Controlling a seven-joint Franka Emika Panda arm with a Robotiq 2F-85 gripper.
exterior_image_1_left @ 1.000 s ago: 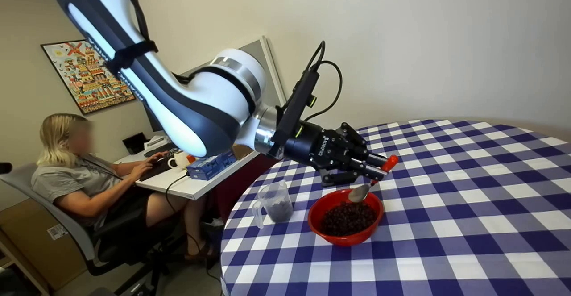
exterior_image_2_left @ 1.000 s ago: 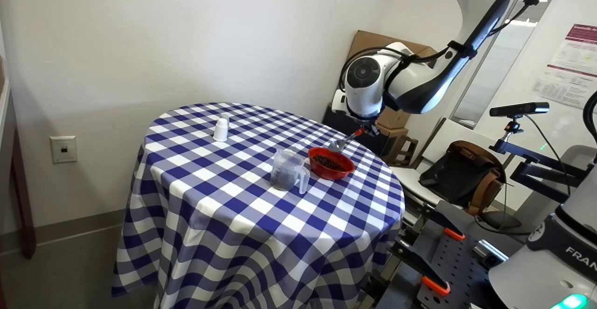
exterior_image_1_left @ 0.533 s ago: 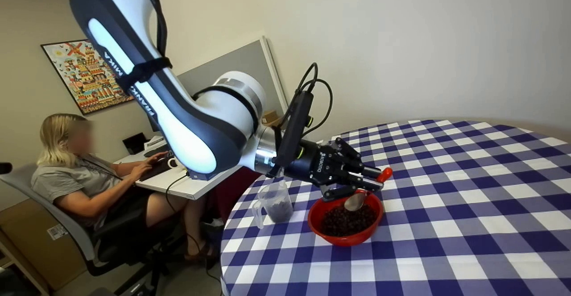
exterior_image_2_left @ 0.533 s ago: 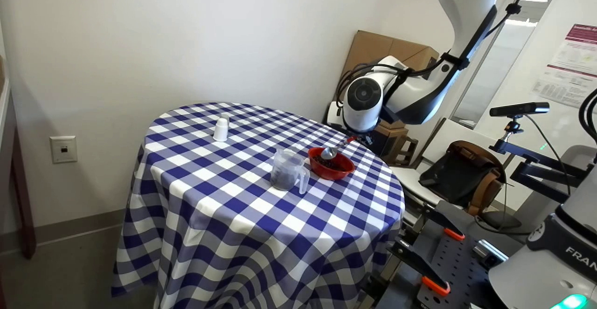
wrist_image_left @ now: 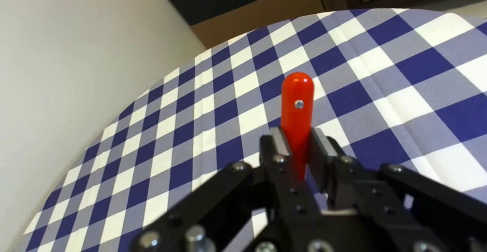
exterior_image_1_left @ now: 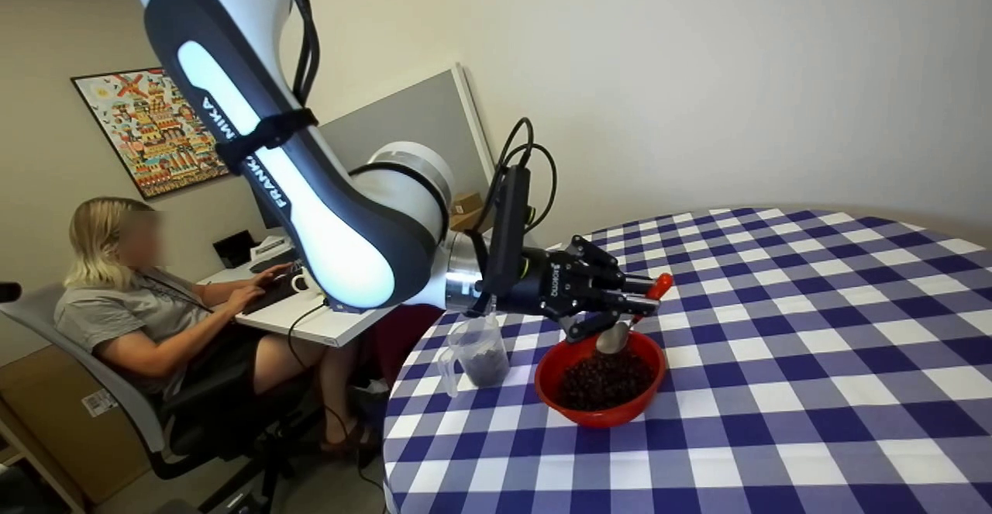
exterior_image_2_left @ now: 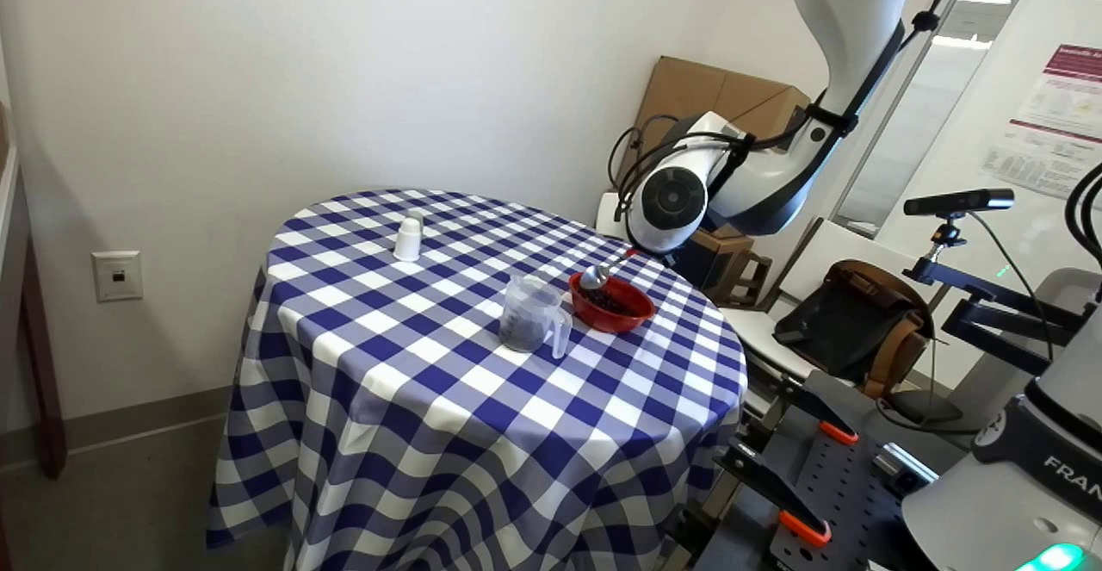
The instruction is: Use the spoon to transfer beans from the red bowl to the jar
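Note:
My gripper [exterior_image_1_left: 640, 295] is shut on the spoon's red-orange handle [wrist_image_left: 298, 92], which stands up between the pads in the wrist view. The silver spoon head [exterior_image_1_left: 612, 338] hangs down over the far part of the red bowl [exterior_image_1_left: 601, 419]; in an exterior view the spoon head [exterior_image_2_left: 594, 276] is at the bowl's left rim. I cannot tell whether it carries beans. The dark beans [exterior_image_1_left: 606, 382] lie heaped in the bowl. The jar [exterior_image_2_left: 525, 317], a clear handled jug, stands beside the bowl; its lower part looks darker grey. Bowl and jar are out of the wrist view.
A blue-and-white checked cloth [exterior_image_1_left: 775, 390] covers the round table. White cups [exterior_image_2_left: 408, 238] stand on its far side in an exterior view. A wall runs along the table. A person [exterior_image_1_left: 155, 297] sits at a white desk [exterior_image_1_left: 310, 320] beyond the arm.
The gripper came down and the spoon head dipped toward the beans, then rose slightly. The spoon moved a little to the left in both exterior views. Bowl and jar have not moved.

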